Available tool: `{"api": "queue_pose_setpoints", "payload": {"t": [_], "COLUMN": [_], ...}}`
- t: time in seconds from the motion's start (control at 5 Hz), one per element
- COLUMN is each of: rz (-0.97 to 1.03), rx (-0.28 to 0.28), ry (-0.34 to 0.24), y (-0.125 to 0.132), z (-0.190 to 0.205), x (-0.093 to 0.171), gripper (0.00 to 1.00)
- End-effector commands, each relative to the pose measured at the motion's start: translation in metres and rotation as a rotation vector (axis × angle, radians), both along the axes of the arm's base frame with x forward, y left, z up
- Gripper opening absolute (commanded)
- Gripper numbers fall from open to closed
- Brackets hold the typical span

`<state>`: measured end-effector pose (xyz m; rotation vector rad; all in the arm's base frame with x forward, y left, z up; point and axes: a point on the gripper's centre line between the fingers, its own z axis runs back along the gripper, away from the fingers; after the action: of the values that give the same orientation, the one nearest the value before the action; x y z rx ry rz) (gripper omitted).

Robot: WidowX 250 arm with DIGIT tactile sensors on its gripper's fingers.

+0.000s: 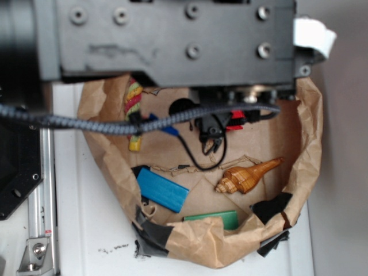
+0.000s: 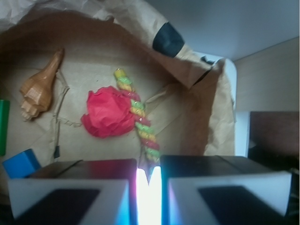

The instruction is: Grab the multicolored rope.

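Brown paper bag [image 2: 187, 79] lines the work area. Nearest the wrist camera, gripper [image 2: 149, 180] pads stand almost together, empty, with the multicolored rope [image 2: 138, 112] beyond them; beyond the rope's left side lies a red paper ball [image 2: 108, 112], farther left a wooden shell [image 2: 40, 89]

The multicolored rope [image 2: 138, 116], a thick twisted cord of red-pink, yellow and pale green strands, lies stretched diagonally across the centre of the wrist frame, its yellow end toward the upper left.
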<state>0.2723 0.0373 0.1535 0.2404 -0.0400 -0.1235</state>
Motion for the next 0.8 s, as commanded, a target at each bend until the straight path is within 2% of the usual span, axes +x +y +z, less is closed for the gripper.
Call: {"api": "queue_pose_setpoints", "payload": {"t": [0.0, 0.4, 0.6], "rz": [-0.234, -0.331, -0.35], "rx": [-0.034, -0.032, -0.024], "ry": [-0.044, -0.031, 0.012], "y": [0.04, 0.041, 0.051], "z": [-0.055, -0.093, -0.118], "x": [-0.017, -0.013, -0.006], "gripper": [1.0, 1.0, 1.0]}}
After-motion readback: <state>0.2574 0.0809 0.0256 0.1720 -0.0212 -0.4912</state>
